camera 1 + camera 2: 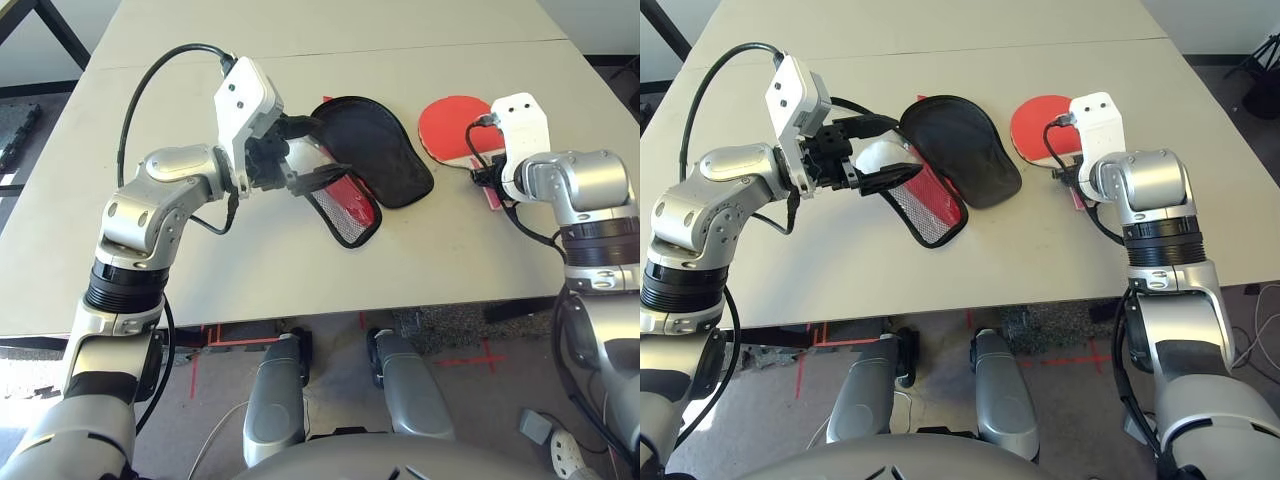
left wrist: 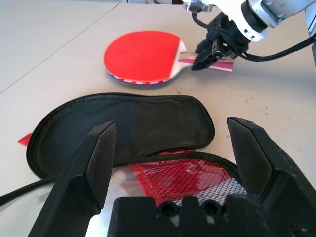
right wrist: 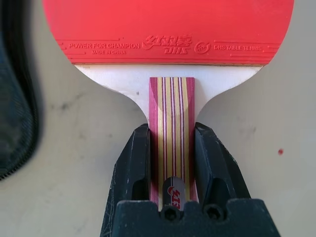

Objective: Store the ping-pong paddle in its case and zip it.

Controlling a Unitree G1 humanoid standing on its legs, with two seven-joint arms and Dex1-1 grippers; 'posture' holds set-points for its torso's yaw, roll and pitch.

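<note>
The bench (image 1: 300,270) is pale, with its near edge running across just in front of the robot and a seam crossing it farther back; beyond that seam the surface is bare, and there is open surface between the case and the near edge. The case (image 1: 375,150) lies unzipped near the middle, its black-lined flap spread flat toward the paddle and its red mesh-pocket half (image 1: 345,205) tilted up off the bench on the robot's left side. The ping-pong paddle (image 1: 450,125) lies flat just to the right of the case, red face up, apart from the black flap by a narrow strip of bench, handle pointing toward the robot's right arm. The right gripper (image 3: 173,163) points forward and down over that handle, its jaws clamped on the striped wood from both sides, the handle running straight between the fingers. The left gripper (image 2: 173,158) is held above the bench, nearly level and aimed toward the right, its jaws wide apart astride the raised mesh edge of the case; whether either finger touches it cannot be told.
</note>
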